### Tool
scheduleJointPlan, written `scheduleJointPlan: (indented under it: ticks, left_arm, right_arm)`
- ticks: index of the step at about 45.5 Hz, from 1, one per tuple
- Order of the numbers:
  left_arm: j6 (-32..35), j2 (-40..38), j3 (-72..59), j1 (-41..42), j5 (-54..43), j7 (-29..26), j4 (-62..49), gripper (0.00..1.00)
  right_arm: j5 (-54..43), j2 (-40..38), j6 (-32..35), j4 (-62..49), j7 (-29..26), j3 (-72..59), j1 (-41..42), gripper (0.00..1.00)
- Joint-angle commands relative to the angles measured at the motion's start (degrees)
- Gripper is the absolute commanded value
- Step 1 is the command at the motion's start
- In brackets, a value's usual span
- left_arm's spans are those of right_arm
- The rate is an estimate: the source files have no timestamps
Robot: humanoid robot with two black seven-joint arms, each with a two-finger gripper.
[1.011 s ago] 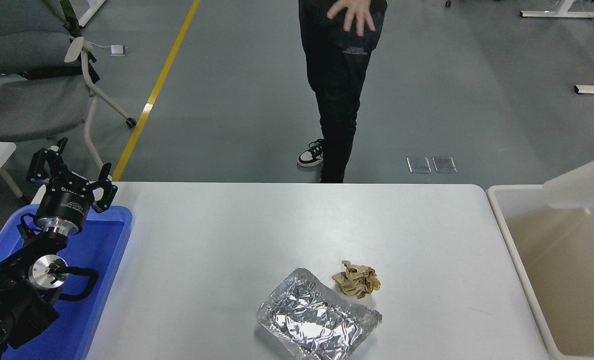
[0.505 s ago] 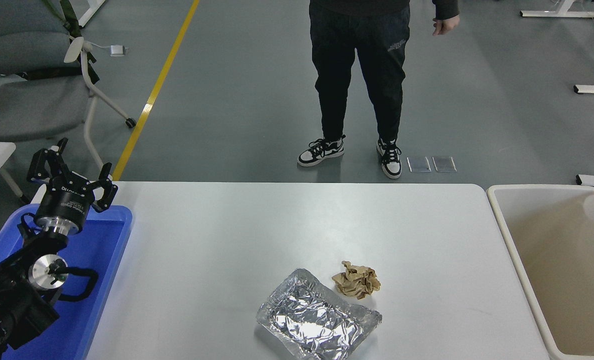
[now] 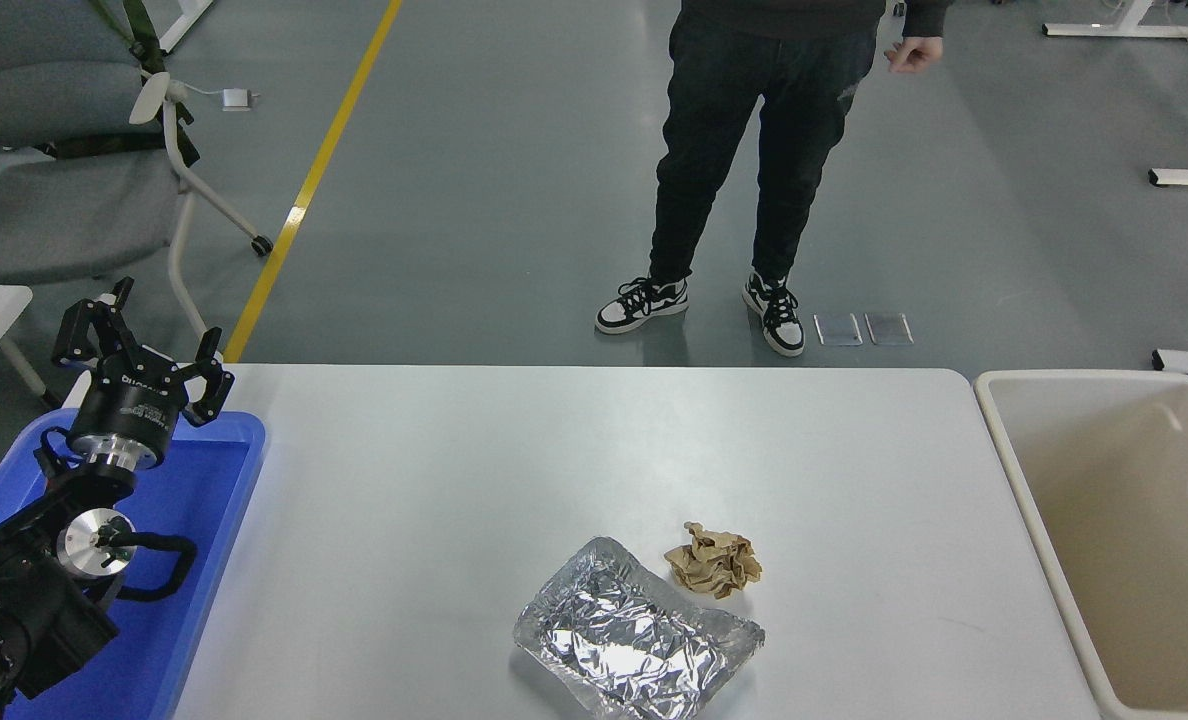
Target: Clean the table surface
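So the big white rectangular table surface (image 3: 474,480) fills the middle, between two bins. Near its front edge sits a crumpled silver foil bag (image 3: 637,645), closed and puffed, and a scrunched brown paper ball (image 3: 713,559) just beside its far right corner. The blue plastic tray (image 3: 204,500) on the left has the left gripper (image 3: 142,345) parked over it, fingers spread apart. The beige plastic tub (image 3: 1114,520) on the right holds a pale blurry shape, can't tell what.
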Motion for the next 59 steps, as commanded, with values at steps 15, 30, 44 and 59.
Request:
scheduleJointPlan:
  ticks: [15,30,44,59]
  left_arm:
    - [0.0,0.0,0.0,0.1,0.0,0.0,0.0,1.00]
    - [0.0,0.0,0.0,0.1,0.0,0.0,0.0,1.00]
    - [0.0,0.0,0.0,0.1,0.0,0.0,0.0,1.00]
    - [0.1,0.0,0.0,0.1,0.0,0.0,0.0,1.00]
  right_arm:
    - [18.1,12.5,-16.1,-6.6,-5.9,-12.0,-2.1,0.00]
    - [18.3,13.0,-16.1,-6.6,-7.4,-12.1,-2.5,0.98]
    - [23.8,13.3,-16.0,-6.5,-7.5,-11.6,-3.3,1.00]
    - [25.8,12.8,-16.0,-6.7,-7.5,-11.0,-2.6,1.00]
